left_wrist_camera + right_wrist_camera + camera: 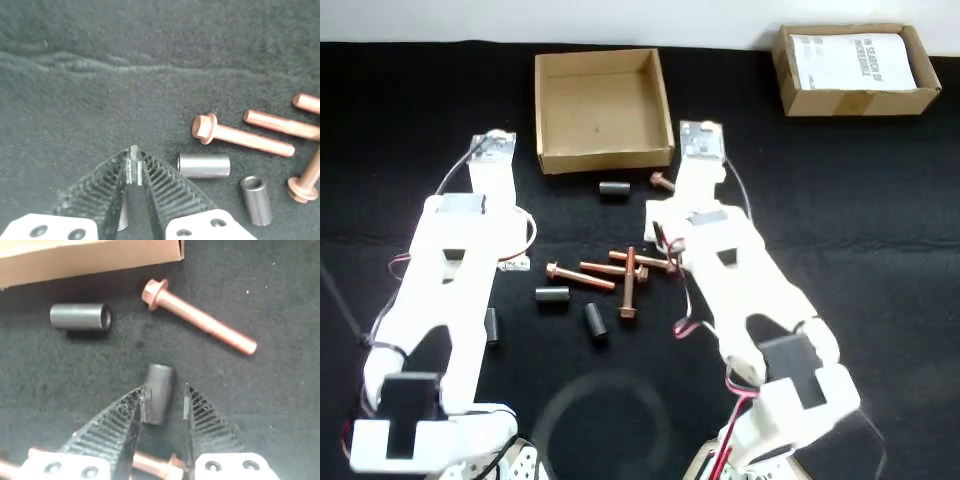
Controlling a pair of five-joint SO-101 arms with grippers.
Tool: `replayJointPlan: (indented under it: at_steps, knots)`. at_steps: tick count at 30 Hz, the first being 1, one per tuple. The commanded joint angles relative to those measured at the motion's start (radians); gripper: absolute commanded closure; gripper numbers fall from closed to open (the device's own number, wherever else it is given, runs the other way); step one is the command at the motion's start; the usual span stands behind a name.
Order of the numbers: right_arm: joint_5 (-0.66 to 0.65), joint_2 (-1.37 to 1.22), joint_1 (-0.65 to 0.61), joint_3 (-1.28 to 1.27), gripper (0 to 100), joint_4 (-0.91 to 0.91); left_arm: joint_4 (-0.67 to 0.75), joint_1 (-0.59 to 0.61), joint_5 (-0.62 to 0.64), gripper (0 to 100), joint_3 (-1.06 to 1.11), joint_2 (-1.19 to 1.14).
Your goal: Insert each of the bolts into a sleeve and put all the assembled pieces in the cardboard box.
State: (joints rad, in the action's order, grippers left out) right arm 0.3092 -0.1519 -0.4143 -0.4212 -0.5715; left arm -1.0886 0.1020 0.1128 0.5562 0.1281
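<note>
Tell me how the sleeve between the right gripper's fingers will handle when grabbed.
The sleeve looks like smooth metal, so it is probably rigid and somewhat slippery. It lies on its round side on the cloth, so a one-sided nudge may roll it.

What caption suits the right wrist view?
Right end effector open astride a dark sleeve, with a second sleeve and a copper bolt lying near the cardboard box.

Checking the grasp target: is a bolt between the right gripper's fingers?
No, the open right gripper straddles a dark sleeve instead.
</note>
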Motion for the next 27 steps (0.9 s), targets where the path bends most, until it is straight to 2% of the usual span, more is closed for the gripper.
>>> replayJointPlan:
  at_steps: [1, 9, 23, 27]
  knots:
    - [0.017, -0.071, -0.030, 0.159, 89.3, -0.099, -0.018, -0.012, 0.018, 99, -0.082, -0.050]
    - [0.017, -0.163, -0.041, 0.265, 89.3, -0.147, -0.061, -0.004, 0.021, 99, -0.185, -0.176]
    - [0.015, -0.228, -0.038, 0.249, 89.1, -0.147, -0.054, -0.002, 0.021, 99, -0.188, -0.194]
    - [0.015, -0.329, -0.038, 0.406, 89.0, -0.274, -0.054, -0.001, 0.021, 99, -0.188, -0.194]
